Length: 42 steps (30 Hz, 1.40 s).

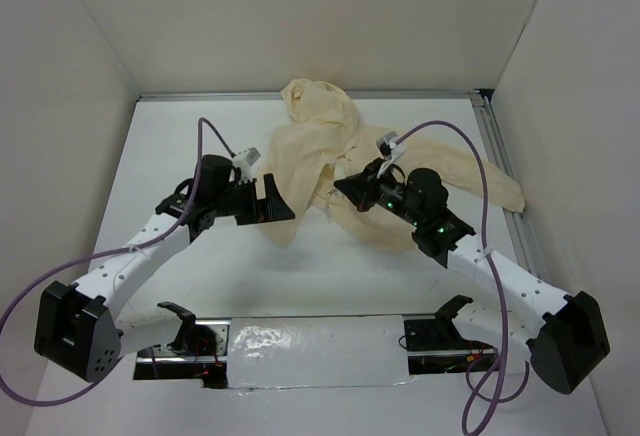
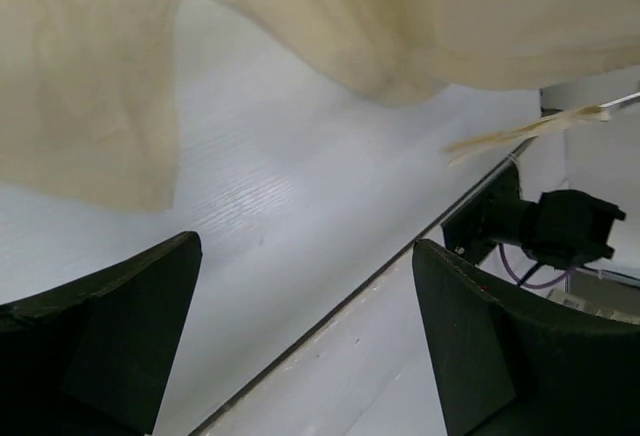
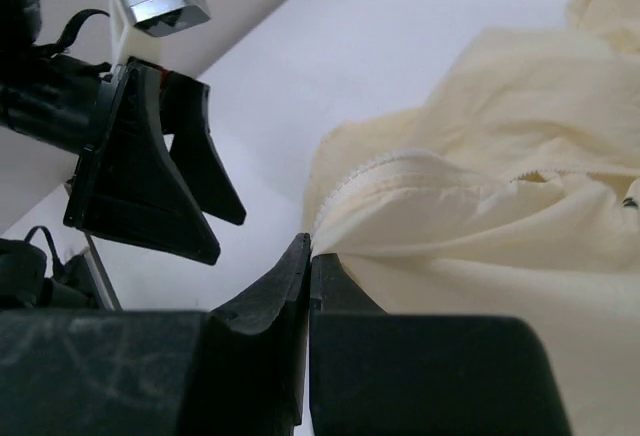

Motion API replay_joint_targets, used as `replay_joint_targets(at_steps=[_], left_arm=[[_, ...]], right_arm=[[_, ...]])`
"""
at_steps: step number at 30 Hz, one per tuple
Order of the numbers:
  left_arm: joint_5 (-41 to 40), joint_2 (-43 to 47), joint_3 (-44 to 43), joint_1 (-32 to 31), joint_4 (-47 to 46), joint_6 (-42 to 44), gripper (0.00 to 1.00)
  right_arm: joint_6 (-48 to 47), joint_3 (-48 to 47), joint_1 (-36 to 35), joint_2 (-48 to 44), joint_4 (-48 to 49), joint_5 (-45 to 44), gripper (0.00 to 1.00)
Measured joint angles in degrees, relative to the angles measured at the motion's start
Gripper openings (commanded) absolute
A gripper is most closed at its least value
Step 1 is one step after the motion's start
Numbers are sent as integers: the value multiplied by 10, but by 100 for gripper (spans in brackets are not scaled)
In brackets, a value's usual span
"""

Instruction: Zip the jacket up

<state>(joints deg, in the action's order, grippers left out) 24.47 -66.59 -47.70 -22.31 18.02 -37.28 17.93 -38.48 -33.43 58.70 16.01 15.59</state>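
The cream-yellow jacket [image 1: 320, 141] lies crumpled at the middle back of the white table, one sleeve stretched to the right. My right gripper [image 1: 342, 186] is shut on the jacket's front edge, and a fold of cloth [image 3: 480, 196] with a toothed zipper edge [image 3: 370, 166] runs out from its tips [image 3: 310, 248]. My left gripper [image 1: 283, 199] hangs open just left of it with nothing between its fingers [image 2: 305, 296]. The jacket's lower hem [image 2: 90, 76] lies beyond those fingers. In the right wrist view the left gripper [image 3: 190, 186] shows close by.
White walls close the table in at the left, back and right. A metal rail [image 1: 510, 171] runs along the right side. A foil-taped strip [image 1: 320, 351] crosses the near edge between the arm bases. Purple cables [image 1: 215, 136] loop above both arms.
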Motion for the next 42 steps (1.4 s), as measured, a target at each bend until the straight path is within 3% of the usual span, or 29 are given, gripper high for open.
replay_joint_targets(at_steps=[13,15,16,20,23,25,30,34,36,39,40,41,42], left_arm=[[133,-84,-56,-96,-234,107,99],[145,-109,-72,-104,-257,119,94],[150,-119,-78,-109,-267,122,91],[159,-140,-87,-124,-292,134,45],[145,-135,-87,-146,-290,139,26],[114,-124,-86,-170,-285,142,15],[13,-87,-86,-240,-267,143,6],[-65,-96,-88,-271,-244,128,7],[-82,-108,-90,-277,-240,122,15],[-77,-122,-90,-282,-231,110,46],[-72,-125,-88,-289,-219,102,79],[-65,-126,-83,-296,-211,101,97],[-61,-126,-75,-302,-204,93,99]], right_arm=[[7,28,4,-32,33,28,0],[14,28,4,-33,33,31,0],[18,28,4,-33,33,32,0],[35,28,3,-33,33,23,0],[54,28,3,-33,32,-16,0],[75,28,3,-33,33,-54,0],[134,28,-14,-30,44,-108,0],[178,33,-25,-30,63,-143,0],[196,41,-28,-32,67,-162,0],[216,54,-25,-39,68,-191,0],[220,54,-19,-42,71,-198,0],[222,54,-13,-47,74,-204,0],[224,54,-7,-53,75,-208,0]])
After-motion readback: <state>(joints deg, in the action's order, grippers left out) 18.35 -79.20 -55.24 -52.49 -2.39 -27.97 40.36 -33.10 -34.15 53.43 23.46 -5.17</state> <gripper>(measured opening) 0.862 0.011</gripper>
